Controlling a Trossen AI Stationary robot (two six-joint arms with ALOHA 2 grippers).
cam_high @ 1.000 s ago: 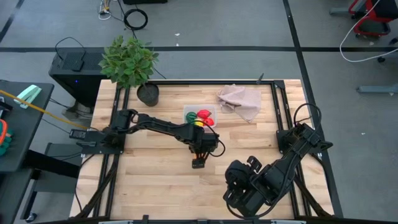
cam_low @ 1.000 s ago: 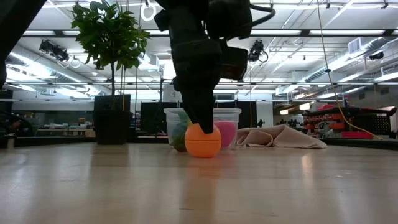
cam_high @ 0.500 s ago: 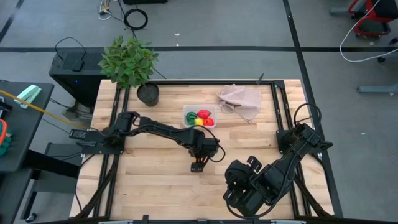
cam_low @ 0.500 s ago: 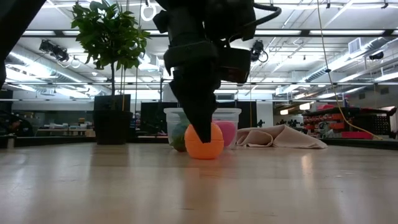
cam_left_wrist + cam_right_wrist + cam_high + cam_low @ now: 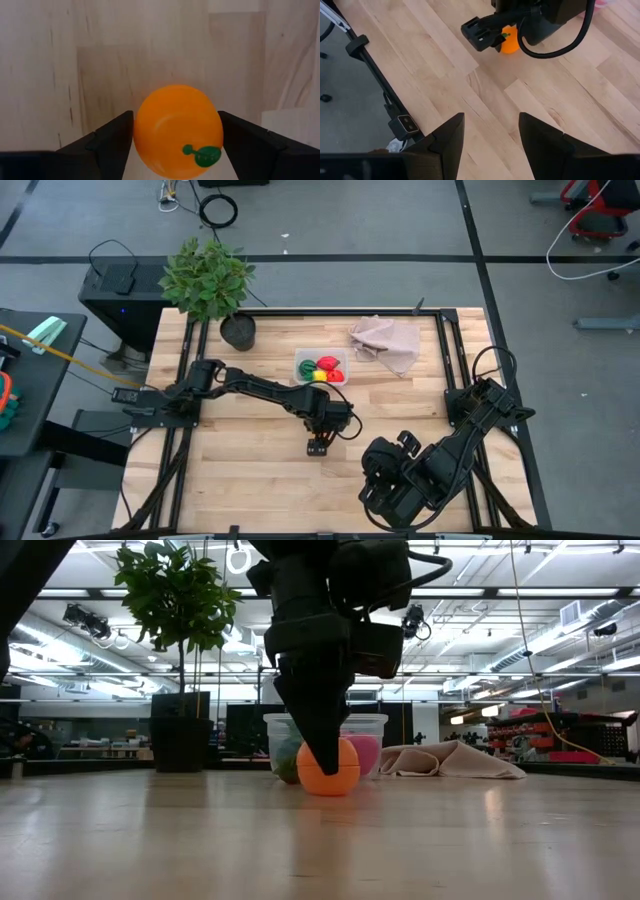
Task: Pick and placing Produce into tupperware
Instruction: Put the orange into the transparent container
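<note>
The orange toy fruit (image 5: pixel 172 120) stands on the wood at mid-table, also seen in the low view (image 5: pixel 347 776) and the right wrist view (image 5: pixel 510 44). My left gripper (image 5: pixel 175 131) (image 5: pixel 319 442) points down over it and is part open around it. The clear tupperware (image 5: pixel 321 367) (image 5: pixel 372 730) stands just beyond the fruit, toward the far edge. It holds red, green and yellow produce. My right gripper (image 5: pixel 492 145) is open. It waits, touching nothing, on its folded arm (image 5: pixel 410 475) near the table's near right corner. My left gripper has the orange fruit between its two fingers (image 5: pixel 117 137), one on each side of the round body (image 5: pixel 142 127) at its widest. The fingers come from above, pointing down. The fruit's underside rests on the table, and its green leaf mark (image 5: pixel 202 155) faces up.
A beige-pink cloth (image 5: pixel 388 340) (image 5: pixel 450 760) lies crumpled at the far right of the table. A potted plant (image 5: pixel 208 280) (image 5: pixel 180 600) stands at the far left corner. Bare wood spreads between the two arms. A black frame rail (image 5: pixel 375 75) lines the table edge.
My left gripper has come down over the orange fruit, and its fingertips now reach lower on the fruit's sides. The fruit has stayed on the table.
</note>
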